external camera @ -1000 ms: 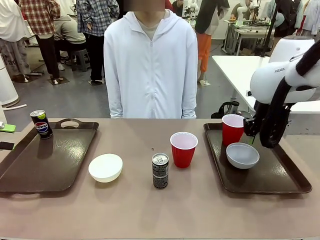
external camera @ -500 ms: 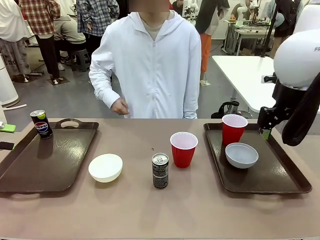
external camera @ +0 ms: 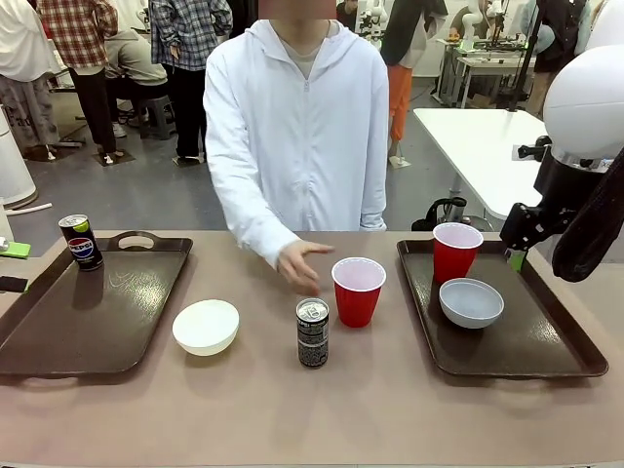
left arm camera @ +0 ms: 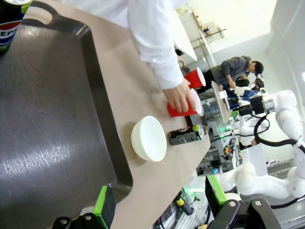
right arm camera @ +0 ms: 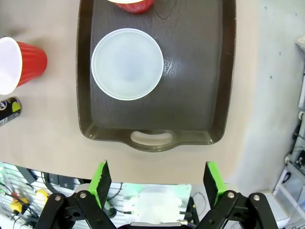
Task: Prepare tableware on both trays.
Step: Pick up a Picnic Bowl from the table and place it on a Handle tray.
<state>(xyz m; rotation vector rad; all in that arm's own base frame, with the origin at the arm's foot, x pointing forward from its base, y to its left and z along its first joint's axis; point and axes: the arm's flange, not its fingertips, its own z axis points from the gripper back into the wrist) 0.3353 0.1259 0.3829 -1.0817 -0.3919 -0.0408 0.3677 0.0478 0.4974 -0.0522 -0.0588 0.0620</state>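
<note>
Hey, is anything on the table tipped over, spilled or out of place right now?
Nothing stands out. The cup and bowl on the right tray and the can on the left tray stand upright. The white bowl, black can and second cup between the trays are upright too, nothing spilled.

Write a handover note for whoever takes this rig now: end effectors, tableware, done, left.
Left end effector: open, empty, at the near end of the left tray.
Right end effector: open, empty, raised above the right tray.
Done: right tray holds a red cup and a bowl; left tray has a can at its far corner.
Left: white bowl, second can and second red cup stand on the table between the trays; the person's hand is beside that cup.
</note>
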